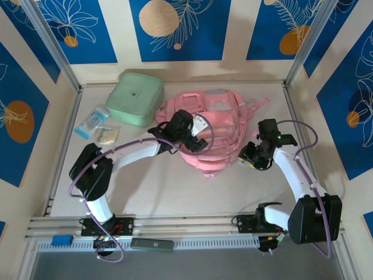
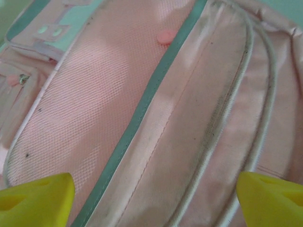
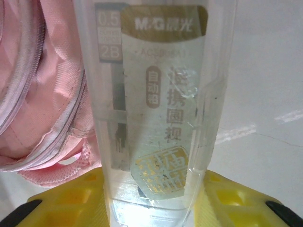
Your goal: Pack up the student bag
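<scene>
Hovering low over the pink backpack (image 1: pixel 218 116), the left gripper (image 1: pixel 197 135) is released: its yellow fingertips (image 2: pixel 38 198) stand wide apart with nothing between them.

- Directly below the left gripper (image 2: pixel 154 201), wrist view: pink mesh panel of the backpack (image 2: pixel 109 94), a grey-green trim strip running diagonally, pale piped seams to the right of it. Whether the fingertips touch the fabric cannot be told.
- Right gripper (image 1: pixel 252 156): clenched on a clear plastic case (image 3: pixel 156 94). The case stands up from between the yellow pads (image 3: pixel 71 198); the printed label reads "0.5", "2B" and "M&G".
- The backpack (image 3: pixel 38 94) lies just left of the right gripper (image 3: pixel 151 201), with a zip edge and a pink strap loop close beside the case. Contact between case and bag is unclear.
- The backpack lies flat on the white table (image 1: pixel 151 186), between the two grippers, its bulk beyond them.
- Beyond and left of the left gripper: a mint green zip case (image 1: pixel 135 97), just beside the bag's corner.
- Further left of the left gripper: two small packets (image 1: pixel 93 121) on the table, well apart from the bag.
</scene>
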Robot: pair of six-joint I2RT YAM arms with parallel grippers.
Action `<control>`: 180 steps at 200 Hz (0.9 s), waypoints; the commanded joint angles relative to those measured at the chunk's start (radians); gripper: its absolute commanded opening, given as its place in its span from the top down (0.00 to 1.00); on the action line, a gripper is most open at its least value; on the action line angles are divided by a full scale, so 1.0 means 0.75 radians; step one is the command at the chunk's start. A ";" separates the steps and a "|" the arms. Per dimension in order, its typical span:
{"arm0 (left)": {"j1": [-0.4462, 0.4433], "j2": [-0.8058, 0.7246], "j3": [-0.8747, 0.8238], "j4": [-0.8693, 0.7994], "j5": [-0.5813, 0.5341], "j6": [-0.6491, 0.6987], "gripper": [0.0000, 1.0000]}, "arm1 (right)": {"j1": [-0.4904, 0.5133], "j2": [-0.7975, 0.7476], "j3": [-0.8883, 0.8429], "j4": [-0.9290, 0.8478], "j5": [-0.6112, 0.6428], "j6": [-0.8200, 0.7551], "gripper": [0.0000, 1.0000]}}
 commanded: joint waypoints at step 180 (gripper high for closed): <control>0.028 0.242 0.428 -0.169 0.043 -0.039 0.65 | 0.225 0.131 0.174 0.071 -0.228 -0.082 0.66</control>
